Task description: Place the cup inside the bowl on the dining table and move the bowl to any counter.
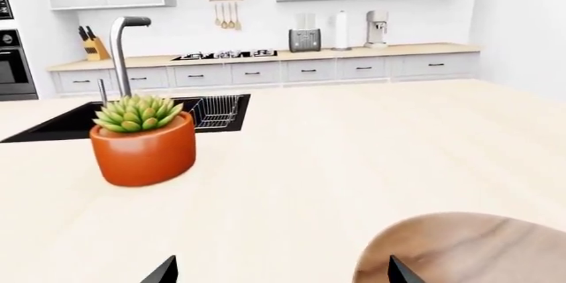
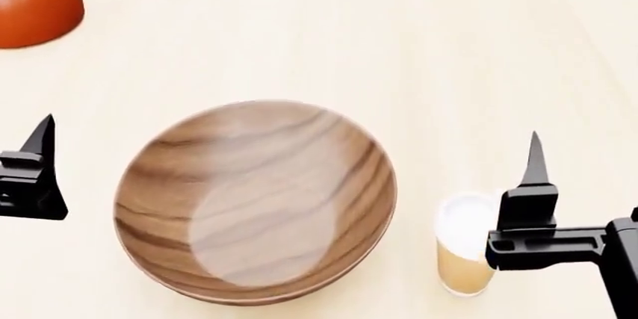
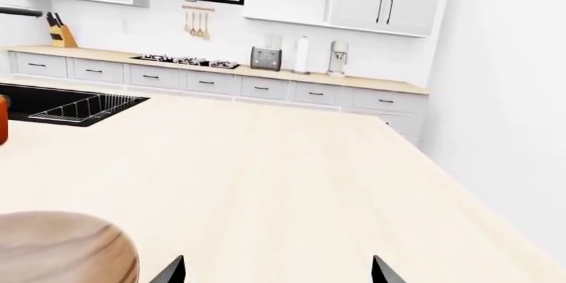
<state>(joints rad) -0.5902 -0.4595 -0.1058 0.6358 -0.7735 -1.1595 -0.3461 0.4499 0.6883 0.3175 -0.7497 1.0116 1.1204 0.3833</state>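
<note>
The wooden bowl (image 2: 254, 203) sits upright and empty on the pale dining table (image 2: 419, 50). Just right of it stands the cup (image 2: 464, 248), tan with a white lid. My right gripper (image 3: 278, 273) is open, nothing between its fingertips. One of its fingers (image 2: 534, 173) rises right beside the cup, and its body hides the cup's right side. The cup does not show in the right wrist view; the bowl's rim (image 3: 62, 250) does. My left gripper (image 1: 283, 273) is open and empty, left of the bowl (image 1: 468, 250), with one finger (image 2: 40, 155) at the head view's left edge.
An orange plant pot (image 2: 35, 1) with a green succulent stands at the table's far left, beside a black sink (image 1: 62, 124) with a dish rack. The counter (image 1: 265, 57) runs along the white back wall with a toaster, knife block and hob.
</note>
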